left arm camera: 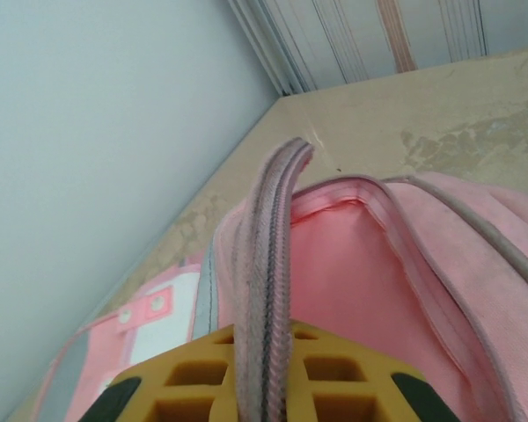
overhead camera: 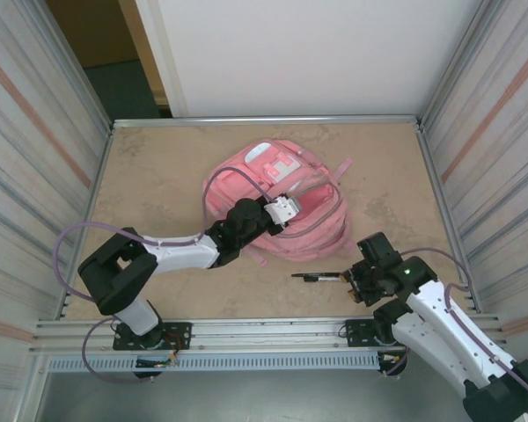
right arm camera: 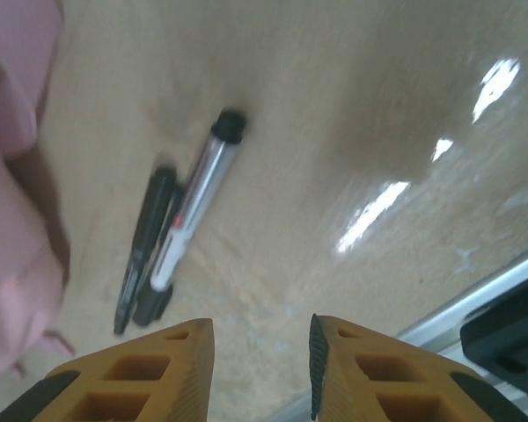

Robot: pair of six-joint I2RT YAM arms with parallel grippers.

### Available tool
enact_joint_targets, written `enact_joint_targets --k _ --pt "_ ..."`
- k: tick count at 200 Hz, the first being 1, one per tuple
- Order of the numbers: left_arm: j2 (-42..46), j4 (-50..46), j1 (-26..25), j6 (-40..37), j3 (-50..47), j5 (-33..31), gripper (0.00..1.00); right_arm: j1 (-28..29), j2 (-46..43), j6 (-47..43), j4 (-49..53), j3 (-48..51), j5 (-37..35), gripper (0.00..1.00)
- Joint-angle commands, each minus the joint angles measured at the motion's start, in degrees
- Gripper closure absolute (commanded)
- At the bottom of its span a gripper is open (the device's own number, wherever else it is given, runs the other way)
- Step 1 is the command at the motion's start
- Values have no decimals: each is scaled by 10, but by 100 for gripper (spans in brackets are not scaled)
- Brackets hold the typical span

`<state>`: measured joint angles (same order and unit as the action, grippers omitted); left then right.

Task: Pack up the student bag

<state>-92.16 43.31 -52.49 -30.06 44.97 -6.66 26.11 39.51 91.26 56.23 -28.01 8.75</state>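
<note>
The pink student bag [overhead camera: 282,189] lies in the middle of the table, white patch facing up. My left gripper [overhead camera: 284,209] is shut on the bag's zipper edge [left arm camera: 268,264], holding it lifted so the pink lining [left arm camera: 352,290] shows inside the opening. A silver marker with black caps [right arm camera: 194,207] and a thin black pen [right arm camera: 145,242] lie side by side on the table in front of the bag, also seen from above as the pens [overhead camera: 317,277]. My right gripper [right arm camera: 260,365] hovers open just right of them, with nothing between its fingers.
Aluminium rails [overhead camera: 264,327] run along the table's near edge, close under the right gripper. Ribbed walls [overhead camera: 35,167] enclose the left and right sides. A pink strap [overhead camera: 345,167] trails off the bag toward the back right.
</note>
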Motion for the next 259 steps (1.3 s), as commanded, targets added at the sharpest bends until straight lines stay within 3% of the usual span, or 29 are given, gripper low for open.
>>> enact_joint_targets --k 1,40,97,133,166,188,226,259 --pt "12 116 -16 -49 13 0 100 -51 33 -27 -17 -6 -25 67" --pt "4 113 -33 -78 15 -55 100 -93 138 -43 -92 -24 47 58" --pt "21 85 -31 -54 7 -44 100 -64 269 -54 -113 -42 8 59" --pt "26 65 -18 -24 7 -61 100 -62 344 -74 -148 -41 16 64" --pt "57 -79 18 67 31 -23 100 -59 392 -72 -186 -34 24 80" --pt "74 -41 27 79 2 -16 100 -46 393 -69 -182 -41 13 82" --pt "95 -82 27 84 -3 -25 100 -36 370 -64 -163 -55 19 89" --pt "117 -79 32 76 -15 -36 100 -29 329 -81 -105 -62 -45 92"
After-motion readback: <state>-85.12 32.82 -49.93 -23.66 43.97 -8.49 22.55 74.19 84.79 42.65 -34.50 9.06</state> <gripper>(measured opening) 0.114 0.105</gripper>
